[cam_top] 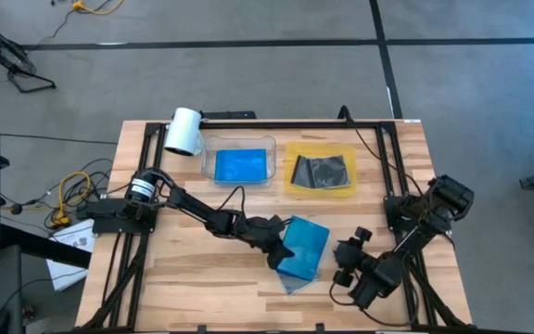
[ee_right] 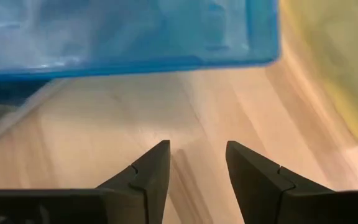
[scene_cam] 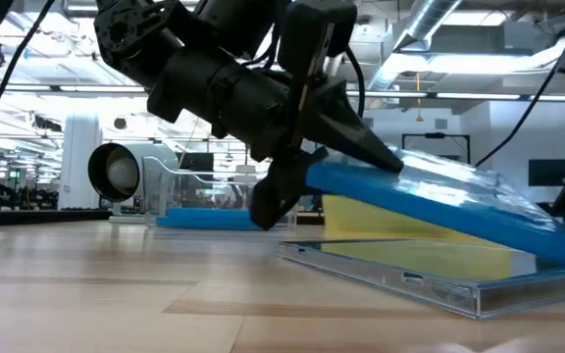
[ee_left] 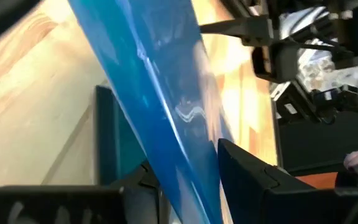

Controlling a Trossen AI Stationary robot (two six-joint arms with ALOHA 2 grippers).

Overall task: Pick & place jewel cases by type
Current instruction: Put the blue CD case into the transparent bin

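Note:
A bright blue jewel case (cam_top: 306, 249) sits tilted near the table's middle, with my left gripper (cam_top: 274, 245) shut on its left edge. Under it a grey-clear jewel case (scene_cam: 410, 277) lies flat on the wood. At the back, another blue case (cam_top: 240, 166) lies in the clear tray (cam_top: 206, 160). A grey-clear case with a dark disc (cam_top: 322, 171) lies on the yellow tray (cam_top: 292, 186). My right gripper (ee_right: 197, 149) is open just right of the tilted blue case (ee_right: 135, 37), over bare wood, with nothing between its fingers. My left gripper pinches the blue case's left edge (scene_cam: 324, 178) between its two fingers (ee_left: 247, 177), one above and one below. The fingers come from the table's left, slanting downward. The held edge is raised, and the case slopes down to its right edge (scene_cam: 562, 247), which seems to rest on the grey-clear case.
A white cylinder (cam_top: 184, 131) lies at the back left beside the clear tray. Black frame rails (cam_top: 392, 176) run along the table's sides and back. Bare wood (cam_top: 193, 288) lies toward the near edge.

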